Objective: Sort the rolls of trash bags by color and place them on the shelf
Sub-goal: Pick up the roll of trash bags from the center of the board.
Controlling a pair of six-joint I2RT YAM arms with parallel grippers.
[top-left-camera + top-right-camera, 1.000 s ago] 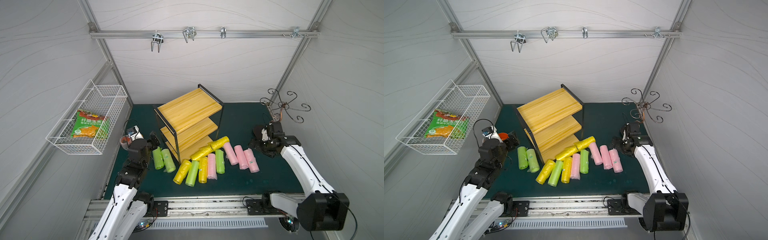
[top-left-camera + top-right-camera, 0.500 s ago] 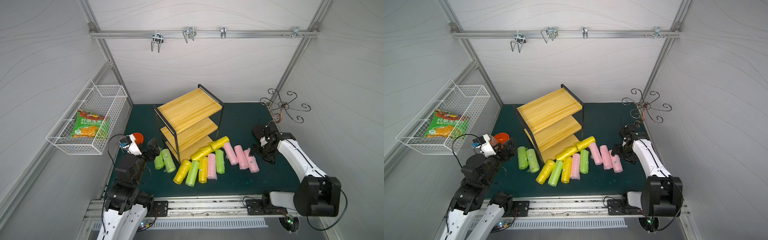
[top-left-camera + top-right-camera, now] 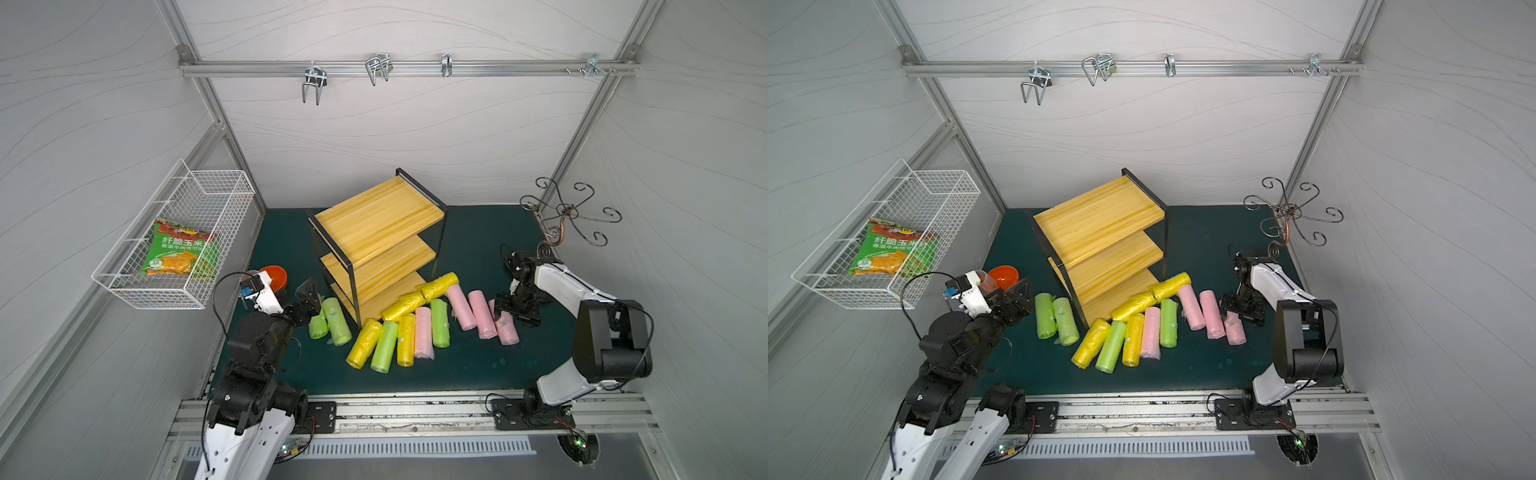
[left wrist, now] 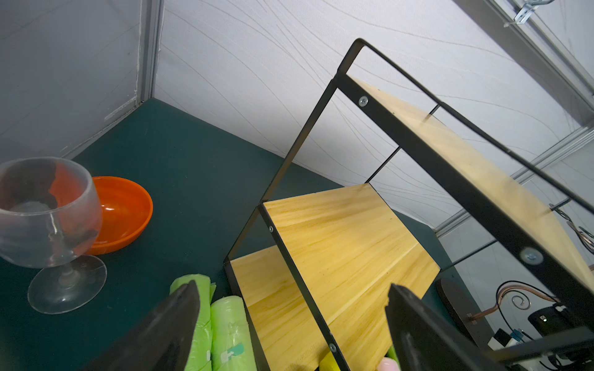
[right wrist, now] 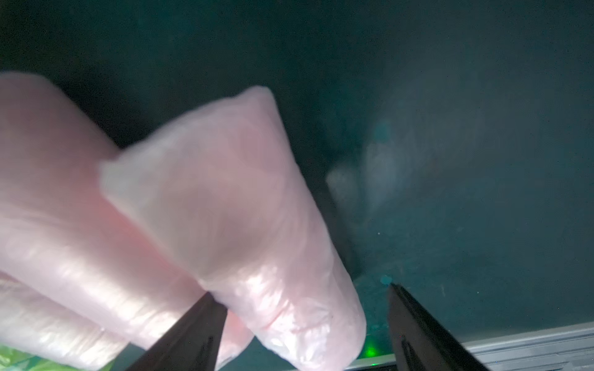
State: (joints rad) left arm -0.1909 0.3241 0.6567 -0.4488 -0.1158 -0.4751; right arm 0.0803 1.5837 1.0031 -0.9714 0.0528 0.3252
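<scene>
**Q:** What is the pose of the left arm?

**A:** It is folded, with its elbow raised over the front left corner of the worktop [image 3: 457,365]. The left gripper [image 3: 311,299] sits at the rear ends of two lime green rolls [image 3: 328,322] near the left edge. Its fingers [image 4: 173,321] are spread wide, with nothing between them.

**Q:** And the right arm?

**A:** It reaches back along the right edge, with the wrist bent down. The right gripper [image 3: 510,312] straddles the rear end of the outermost pink roll [image 3: 506,328]. The wrist view is blurred. It shows one finger [image 5: 199,324] against the roll and the other standing clear, so the jaws are apart and not clamped.

**Q:** What are the materials and shapes?

**A:** The rolls of trash bags [image 3: 405,338] are soft cylinders wrapped in glossy, crinkled film, and some carry a small label. There are four pink, four green and four yellow. They lie flat between the shelf [image 3: 378,216] and the front edge. Two of the yellow ones lie across the front of the lowest board.

The shelf has three boards of pale, grained wood in a thin black metal frame. It stands mid-worktop, turned at an angle to the edges. The worktop surface is a matte dark green mat.

**Q:** What has changed from one second ago?

**A:** The left arm has drawn back toward the front edge, which uncovers an orange bowl [image 3: 276,274] by the left edge. The right gripper has moved from behind the pink rolls onto the outermost one. The rolls lie as before.
</scene>
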